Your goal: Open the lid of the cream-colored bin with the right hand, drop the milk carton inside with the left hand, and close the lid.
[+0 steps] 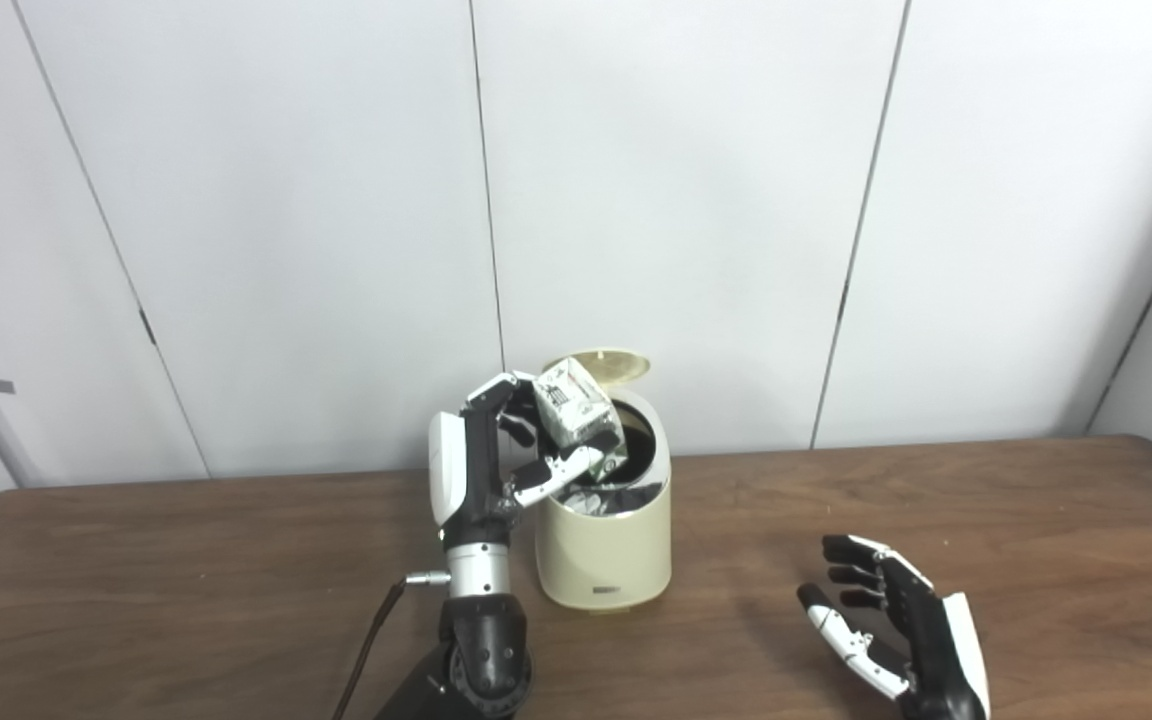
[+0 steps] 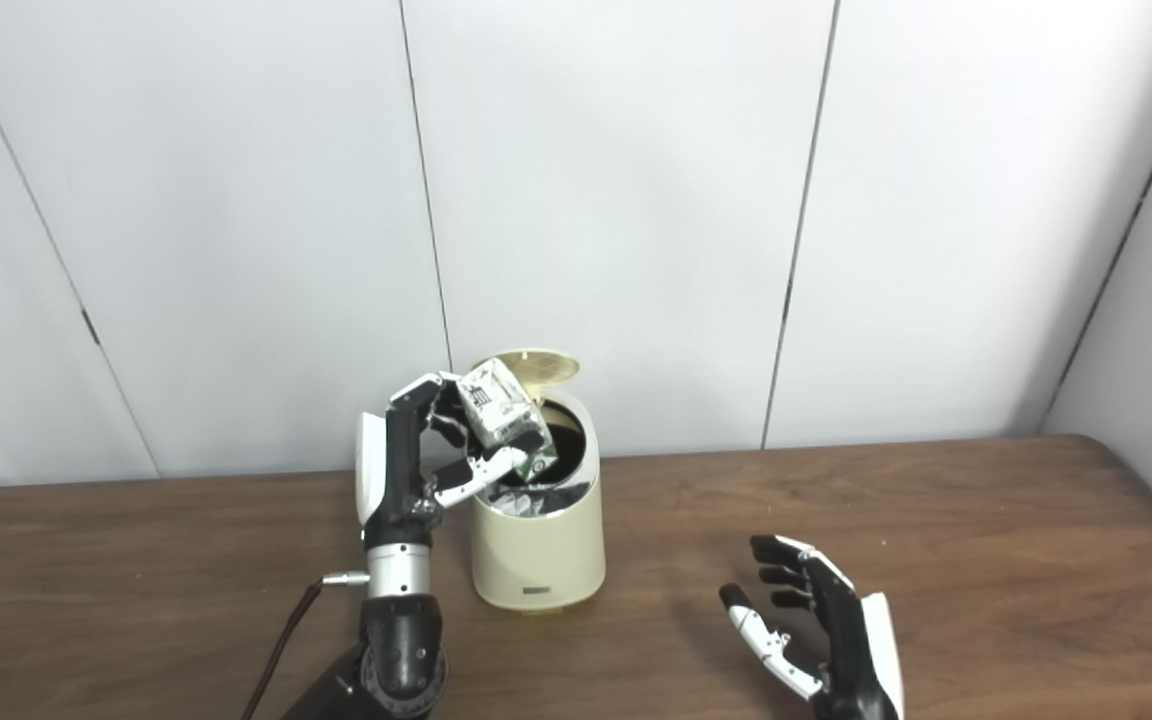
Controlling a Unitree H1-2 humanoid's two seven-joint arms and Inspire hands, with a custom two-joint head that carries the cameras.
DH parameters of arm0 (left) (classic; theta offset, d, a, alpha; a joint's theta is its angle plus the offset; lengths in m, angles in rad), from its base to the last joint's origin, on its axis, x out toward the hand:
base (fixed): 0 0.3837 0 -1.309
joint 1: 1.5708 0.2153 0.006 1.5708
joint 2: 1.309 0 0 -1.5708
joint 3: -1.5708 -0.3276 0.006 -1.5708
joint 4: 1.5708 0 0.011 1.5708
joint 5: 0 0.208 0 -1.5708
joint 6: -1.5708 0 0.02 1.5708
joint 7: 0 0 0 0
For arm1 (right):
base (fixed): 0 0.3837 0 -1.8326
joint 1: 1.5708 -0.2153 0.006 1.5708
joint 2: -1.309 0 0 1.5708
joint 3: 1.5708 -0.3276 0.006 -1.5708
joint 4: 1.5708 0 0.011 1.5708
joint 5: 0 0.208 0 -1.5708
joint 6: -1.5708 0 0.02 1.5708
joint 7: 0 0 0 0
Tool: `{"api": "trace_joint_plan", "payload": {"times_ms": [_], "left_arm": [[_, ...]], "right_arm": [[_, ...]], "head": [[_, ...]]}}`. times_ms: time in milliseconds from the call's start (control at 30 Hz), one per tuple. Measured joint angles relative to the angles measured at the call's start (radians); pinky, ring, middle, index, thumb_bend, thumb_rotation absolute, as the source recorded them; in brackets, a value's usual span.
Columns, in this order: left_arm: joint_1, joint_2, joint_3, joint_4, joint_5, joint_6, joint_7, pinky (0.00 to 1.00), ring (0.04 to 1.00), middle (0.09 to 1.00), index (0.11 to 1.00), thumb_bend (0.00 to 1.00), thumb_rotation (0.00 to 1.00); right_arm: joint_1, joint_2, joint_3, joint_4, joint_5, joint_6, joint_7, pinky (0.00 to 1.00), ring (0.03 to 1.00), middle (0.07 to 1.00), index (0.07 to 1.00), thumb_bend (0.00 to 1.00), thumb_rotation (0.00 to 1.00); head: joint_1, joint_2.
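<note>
The lid [image 1: 608,364] stands up at 12 o'clock, so the bin [image 1: 604,540] is open. The left hand [image 1: 511,450] pinches the carton [image 1: 581,408] over it, ready to drop. At 4 o'clock the right hand [image 1: 886,625] waits, fingers apart.

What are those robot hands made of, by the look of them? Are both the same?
They look alike. The left robot hand and the right robot hand are black with white shells on the back and white thumb covers. The left wrist is a silver metal ring with a plug, from which a dark cable runs down. Below sits a black rounded joint.
</note>
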Motion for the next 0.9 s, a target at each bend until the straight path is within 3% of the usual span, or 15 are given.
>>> {"api": "trace_joint_plan", "payload": {"times_ms": [133,300,333,367,433,567,900], "left_arm": [[-0.005,0.022,-0.044,0.012,0.035,0.000,0.024,0.42,0.481,0.473,0.479,0.50,0.00],[-0.003,0.041,-0.050,-0.008,-0.004,-0.010,-0.033,0.45,0.480,0.491,0.484,0.52,0.07],[-0.002,0.044,-0.046,-0.012,-0.014,-0.011,-0.052,0.46,0.490,0.499,0.498,0.75,0.24],[-0.001,0.045,-0.041,-0.016,-0.021,-0.013,-0.068,0.48,0.501,0.508,0.510,0.90,0.37],[0.002,0.048,-0.034,-0.021,-0.038,-0.015,-0.097,0.49,0.515,0.517,0.521,0.98,0.47],[0.003,0.049,-0.022,-0.033,-0.054,-0.019,-0.133,0.53,0.545,0.536,0.545,1.00,0.56],[0.016,0.041,0.017,-0.043,-0.080,-0.026,-0.198,0.57,0.572,0.552,0.568,1.00,0.56]], "right_arm": [[0.000,0.000,0.001,0.000,0.000,0.000,0.000,0.63,0.698,0.717,0.695,0.29,0.35],[0.000,0.000,0.002,0.000,-0.001,0.000,0.000,0.63,0.699,0.717,0.694,0.28,0.33],[0.000,-0.001,0.003,0.000,-0.001,0.000,0.000,0.64,0.701,0.719,0.695,0.28,0.33],[0.000,-0.001,0.004,0.000,-0.001,0.000,0.000,0.64,0.703,0.720,0.696,0.27,0.32],[0.000,-0.002,0.005,0.000,0.000,0.000,0.001,0.64,0.705,0.721,0.698,0.27,0.30],[0.000,-0.002,0.005,-0.002,0.000,0.009,0.002,0.65,0.706,0.724,0.698,0.27,0.25],[0.002,-0.002,0.011,-0.006,0.003,0.026,0.005,0.64,0.702,0.718,0.697,0.26,0.17]], "head": [[0.000,0.005],[0.002,0.008],[0.003,0.009],[0.003,0.009],[0.002,0.011],[0.002,0.011],[0.005,0.011]]}}
